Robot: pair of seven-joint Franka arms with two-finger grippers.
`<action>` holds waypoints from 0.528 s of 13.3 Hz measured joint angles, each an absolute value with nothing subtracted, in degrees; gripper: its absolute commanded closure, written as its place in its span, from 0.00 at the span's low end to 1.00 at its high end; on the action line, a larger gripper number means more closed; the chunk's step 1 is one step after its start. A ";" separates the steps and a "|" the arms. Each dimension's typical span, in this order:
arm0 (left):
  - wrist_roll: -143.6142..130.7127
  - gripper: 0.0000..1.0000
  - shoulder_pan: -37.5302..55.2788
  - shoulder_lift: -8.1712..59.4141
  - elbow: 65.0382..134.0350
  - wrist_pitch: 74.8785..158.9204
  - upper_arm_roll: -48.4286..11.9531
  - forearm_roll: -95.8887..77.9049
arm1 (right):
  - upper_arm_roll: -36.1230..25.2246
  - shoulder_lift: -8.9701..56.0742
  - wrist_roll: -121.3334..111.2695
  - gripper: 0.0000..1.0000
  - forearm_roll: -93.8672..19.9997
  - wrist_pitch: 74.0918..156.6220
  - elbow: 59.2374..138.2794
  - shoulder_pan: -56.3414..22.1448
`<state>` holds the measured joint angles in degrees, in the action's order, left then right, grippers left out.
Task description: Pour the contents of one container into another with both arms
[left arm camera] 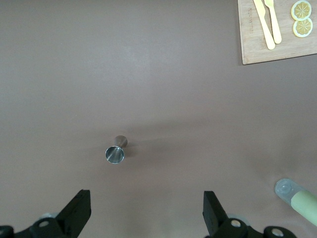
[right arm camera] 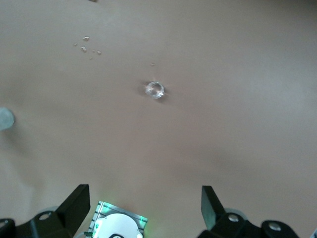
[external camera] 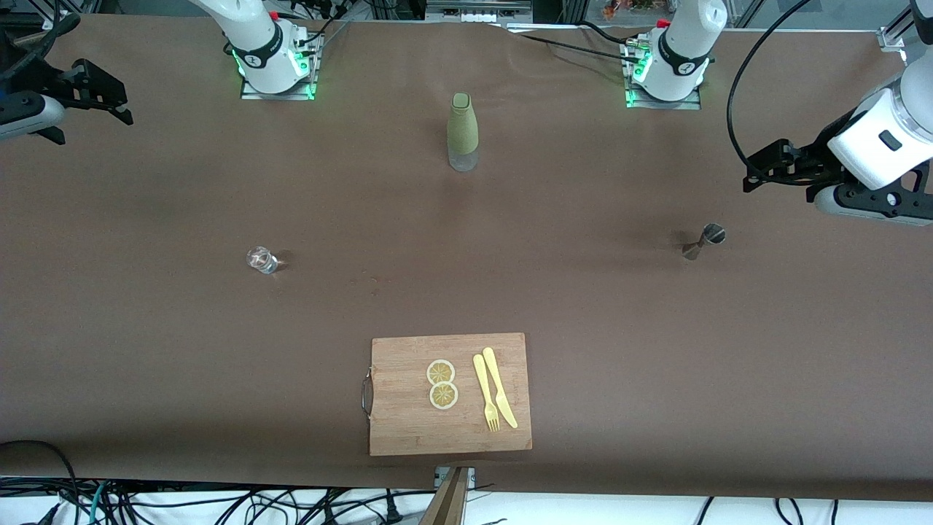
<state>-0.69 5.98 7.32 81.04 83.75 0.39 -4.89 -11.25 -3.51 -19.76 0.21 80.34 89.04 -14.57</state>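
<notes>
- The two containers stand well apart on the brown table (external camera: 146, 350), one for each arm: a small clear glass (external camera: 262, 259) toward the right arm's end and a metal jigger (external camera: 704, 241) toward the left arm's end. That split looks chosen so each arm can take the one nearest it.
- The left gripper (left arm camera: 146, 210) hangs high over its end of the table, fingers spread wide and empty. In the left wrist view the jigger (left arm camera: 116, 151) sits upright ahead of the finger tips and left of the middle, mouth up, so the arm is not yet lined up for a straight drop.
- The right gripper (right arm camera: 146, 206) hangs over the table's edge at its own end, likewise spread and holding nothing. The glass (right arm camera: 155, 89) shows well ahead of its fingers, so it needs a longer reach.
- Nothing is lifted yet; I judge the pour has not begun.
- Between the two bases stands a bottle (external camera: 462, 131) in a green sleeve, out of both reach paths.
- Nearest the front camera lies a wooden cutting board (external camera: 408, 430) with two lemon slices (external camera: 442, 383), a yellow fork (external camera: 486, 393) and knife (external camera: 499, 386).
- A few droplets (right arm camera: 87, 45) spot the table near the glass.
</notes>
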 measured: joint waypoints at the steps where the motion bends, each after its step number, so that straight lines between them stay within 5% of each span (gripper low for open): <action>1: -0.69 0.00 5.98 7.33 81.04 83.75 0.41 -4.89 | -11.24 -3.43 -22.29 0.00 -0.47 80.34 89.04 -14.60; 7: -0.69 0.00 5.46 7.78 81.03 83.75 0.59 -5.00 | -11.40 -2.46 -30.63 0.00 -1.52 80.26 89.11 -14.35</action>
<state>-0.69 5.46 7.78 81.03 83.75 0.59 -5.00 -11.40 -2.46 -30.63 -1.52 80.26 89.11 -14.35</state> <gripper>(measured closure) 0.000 0.000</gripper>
